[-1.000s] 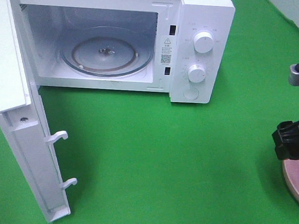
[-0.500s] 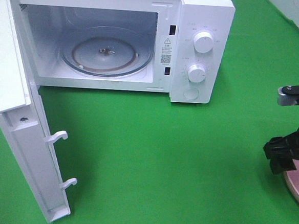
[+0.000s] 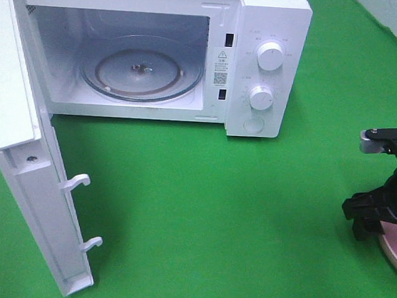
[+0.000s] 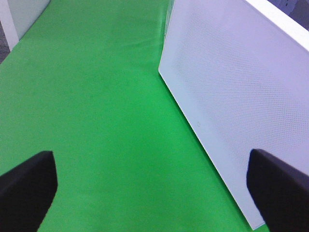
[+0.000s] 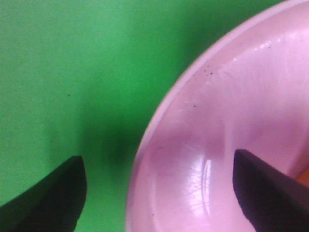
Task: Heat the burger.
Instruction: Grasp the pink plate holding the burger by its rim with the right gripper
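R hand hangs low at the right edge of the green surface, fingers wide, nothing in them. It straddles the rim of the pink plate: one finger over cloth, the other over the plate. Burger shows only as an orange-brown sliver on the plate, further in past that finger; prob round, no long axis to mind. R arm is much nearer. L hand, also wide & empty, sits by the microwave door. Microwave stands open, turntable bare.
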### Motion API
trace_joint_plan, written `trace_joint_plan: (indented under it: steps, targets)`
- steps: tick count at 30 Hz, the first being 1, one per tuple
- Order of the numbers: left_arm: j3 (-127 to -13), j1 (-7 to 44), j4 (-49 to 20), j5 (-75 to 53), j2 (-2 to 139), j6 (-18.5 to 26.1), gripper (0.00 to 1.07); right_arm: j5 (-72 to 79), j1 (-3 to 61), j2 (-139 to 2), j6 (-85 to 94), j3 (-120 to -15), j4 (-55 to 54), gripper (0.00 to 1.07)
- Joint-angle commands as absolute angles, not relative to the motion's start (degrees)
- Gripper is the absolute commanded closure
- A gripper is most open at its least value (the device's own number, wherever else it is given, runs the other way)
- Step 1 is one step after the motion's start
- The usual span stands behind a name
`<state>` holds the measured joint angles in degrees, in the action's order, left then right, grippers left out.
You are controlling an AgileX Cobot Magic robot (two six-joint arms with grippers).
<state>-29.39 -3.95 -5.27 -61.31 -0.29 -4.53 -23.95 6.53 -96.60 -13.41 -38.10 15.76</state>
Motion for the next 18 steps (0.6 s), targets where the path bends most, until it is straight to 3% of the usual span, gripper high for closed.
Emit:
trace_joint_plan:
  steps: [1,18]
  targets:
    - [-29.5,-3.9,-5.4,-60.9,-0.3,-4.8,0.07,-23.1,6.1,-98.5,-13.3,-38.3,15.9,0.29]
    - [-29.5,-3.9,-5.4,-60.9,-0.3,-4.8,0.07,-22.7,6.1,-99.5,-13.3,-38.3,15.7,0.31]
